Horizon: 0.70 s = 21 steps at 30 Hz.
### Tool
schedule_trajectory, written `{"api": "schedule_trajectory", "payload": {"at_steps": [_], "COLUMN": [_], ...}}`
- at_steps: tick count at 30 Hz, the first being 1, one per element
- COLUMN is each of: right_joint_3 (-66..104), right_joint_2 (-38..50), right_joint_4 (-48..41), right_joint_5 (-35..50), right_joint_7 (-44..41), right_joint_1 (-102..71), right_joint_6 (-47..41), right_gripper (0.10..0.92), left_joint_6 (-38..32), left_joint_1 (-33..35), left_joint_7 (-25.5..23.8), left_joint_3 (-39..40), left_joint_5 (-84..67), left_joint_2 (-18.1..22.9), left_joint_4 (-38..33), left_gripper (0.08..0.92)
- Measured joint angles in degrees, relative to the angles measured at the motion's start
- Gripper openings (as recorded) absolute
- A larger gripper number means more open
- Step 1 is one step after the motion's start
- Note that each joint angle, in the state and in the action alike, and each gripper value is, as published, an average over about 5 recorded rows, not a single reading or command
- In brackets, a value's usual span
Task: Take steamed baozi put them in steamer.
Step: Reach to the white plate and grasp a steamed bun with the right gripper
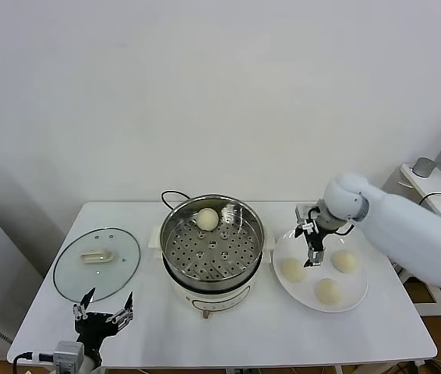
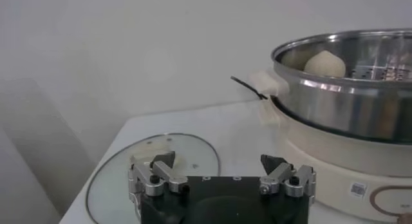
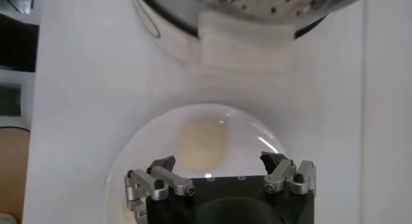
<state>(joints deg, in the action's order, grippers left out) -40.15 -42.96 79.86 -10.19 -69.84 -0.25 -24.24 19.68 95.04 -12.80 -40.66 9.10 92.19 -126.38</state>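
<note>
4 smooth, cream-white baozi: 1 (image 1: 207, 219) lies on the perforated tray of the shiny steamer (image 1: 240, 261), 3 sit on the white plate (image 1: 354, 301) beside it. The right gripper (image 1: 315, 243) hovers wide open and empty above the plate. Its wrist view shows 1 bun (image 3: 201, 141) below. The left gripper (image 1: 103, 307) idles open near the glass lid (image 1: 119, 269).

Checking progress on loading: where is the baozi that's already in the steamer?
In the head view, the baozi sits on the perforated tray at the steamer's far rim, mid-table, between the glass lid and the plate.
</note>
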Motion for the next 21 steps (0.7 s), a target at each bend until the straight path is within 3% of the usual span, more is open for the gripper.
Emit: {"api": "schedule_trajectory", "payload": {"at_steps": [21], "right_joint_3": [3.23], "right_joint_2": [-5.41], "right_joint_4": [-7.15], "right_joint_5": [-4.06], "right_joint_7": [3.31], "right_joint_1": [-6.63], "right_joint_6": [0.25], "right_gripper": [0.823], "left_joint_6": [0.26], "left_joint_1": [-0.41], "left_joint_7": [-0.32], "left_joint_3": [-0.37], "left_joint_5": [0.16], "left_joint_2": [0.00], "left_joint_4": [0.92], "left_gripper": [0.823]}}
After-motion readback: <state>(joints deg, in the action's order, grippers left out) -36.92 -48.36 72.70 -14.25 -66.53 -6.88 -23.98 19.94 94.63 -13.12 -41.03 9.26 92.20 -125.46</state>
